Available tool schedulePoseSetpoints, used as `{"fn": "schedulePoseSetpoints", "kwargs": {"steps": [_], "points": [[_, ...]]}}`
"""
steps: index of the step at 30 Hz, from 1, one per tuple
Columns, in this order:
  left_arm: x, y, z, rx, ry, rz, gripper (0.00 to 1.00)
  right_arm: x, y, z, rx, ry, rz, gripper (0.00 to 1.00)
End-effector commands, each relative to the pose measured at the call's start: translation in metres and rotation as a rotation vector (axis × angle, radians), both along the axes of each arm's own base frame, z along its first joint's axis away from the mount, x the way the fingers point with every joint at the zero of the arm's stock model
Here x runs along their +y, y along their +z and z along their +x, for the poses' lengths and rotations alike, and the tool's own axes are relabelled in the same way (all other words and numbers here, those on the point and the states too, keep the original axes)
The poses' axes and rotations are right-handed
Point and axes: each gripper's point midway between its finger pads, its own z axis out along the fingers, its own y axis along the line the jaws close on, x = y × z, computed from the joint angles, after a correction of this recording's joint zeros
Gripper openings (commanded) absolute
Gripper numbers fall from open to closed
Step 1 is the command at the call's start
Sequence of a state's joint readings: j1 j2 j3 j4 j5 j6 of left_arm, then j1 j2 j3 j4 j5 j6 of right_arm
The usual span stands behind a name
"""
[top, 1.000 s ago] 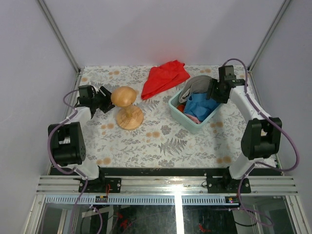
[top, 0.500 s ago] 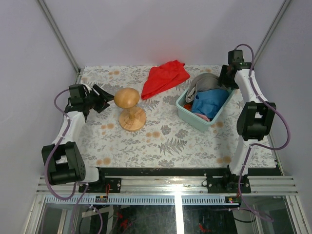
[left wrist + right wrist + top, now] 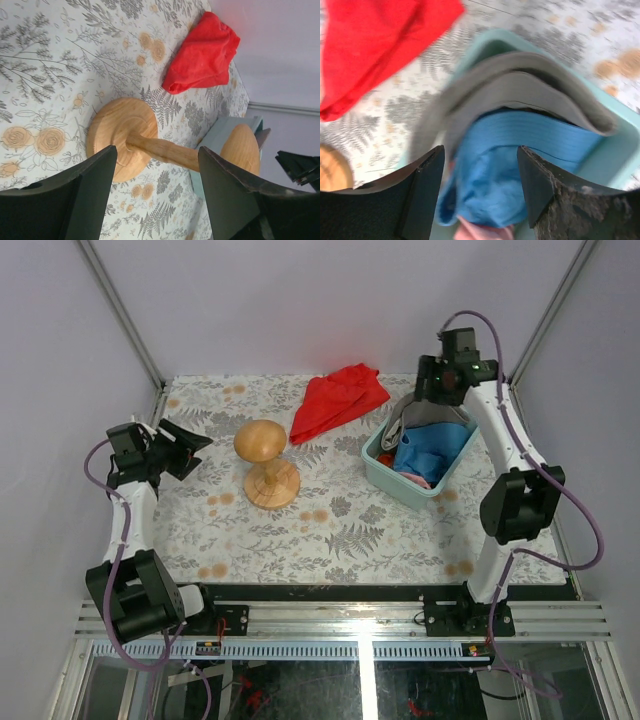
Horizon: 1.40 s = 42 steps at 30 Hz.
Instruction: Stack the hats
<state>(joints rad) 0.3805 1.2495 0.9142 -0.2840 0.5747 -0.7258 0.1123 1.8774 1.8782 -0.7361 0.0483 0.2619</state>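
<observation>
Hats (image 3: pixel 428 447) lie in bin (image 3: pixel 402 490), right of stand (image 3: pixel 264 452).

Crammed in the teal bin (image 3: pixel 388 483): grey hat (image 3: pixel 420 412) folded along the far side, blue hat (image 3: pixel 432 448) bunched mid-bin, pink hat (image 3: pixel 420 480) nearest (orange hat (image 3: pixel 383 459) barely peeking).

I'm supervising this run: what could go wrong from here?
1. The grey hat lies packed against the blue hat in the bin; the open right end effector may drag both, or tip the bin.
2. The open left end effector faces the wooden stand and could topple it.
</observation>
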Motion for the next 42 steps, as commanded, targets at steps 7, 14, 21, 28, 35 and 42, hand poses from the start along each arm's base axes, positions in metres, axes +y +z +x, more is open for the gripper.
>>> {"fn": "schedulePoseSetpoints", "kwargs": {"steps": [7, 14, 21, 28, 35, 42], "points": [[-0.038, 0.055, -0.001, -0.118, -0.152, 0.005, 0.67, 0.058, 0.024, 0.021, -0.025, 0.084, 0.069, 0.63], [-0.058, 0.077, -0.004, -0.148, -0.197, -0.023, 0.68, 0.061, 0.006, 0.018, 0.040, 0.054, 0.038, 0.58], [-0.064, 0.094, -0.011, -0.167, -0.206, -0.026, 0.68, 0.068, -0.020, 0.013, 0.088, 0.057, 0.019, 0.58], [-0.071, 0.113, -0.016, -0.190, -0.212, -0.030, 0.68, 0.069, -0.056, 0.013, 0.141, 0.048, 0.001, 0.55], [-0.070, 0.115, -0.016, -0.185, -0.202, -0.023, 0.69, 0.070, -0.068, 0.012, 0.149, 0.061, 0.002, 0.13], [-0.079, 0.129, -0.002, -0.211, -0.232, -0.026, 0.69, 0.068, 0.009, -0.003, 0.018, 0.090, 0.019, 0.00]]}}
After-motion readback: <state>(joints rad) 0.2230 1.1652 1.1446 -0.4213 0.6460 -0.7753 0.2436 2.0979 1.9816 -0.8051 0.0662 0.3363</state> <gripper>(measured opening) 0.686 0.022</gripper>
